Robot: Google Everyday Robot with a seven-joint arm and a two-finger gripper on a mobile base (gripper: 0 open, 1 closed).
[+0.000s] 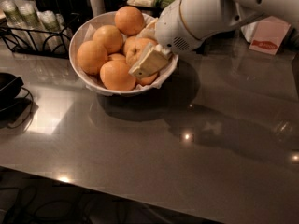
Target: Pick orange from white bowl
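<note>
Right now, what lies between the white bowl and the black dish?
Only bare counter, in the camera view. The gripper is rising over the white bowl's right side.

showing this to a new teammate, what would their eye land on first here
First, the big white arm at the upper right, with its gripper rising over the white bowl's right side. Next, the bright oranges heaped in that bowl, which stands on the grey table upper left of centre.
</note>
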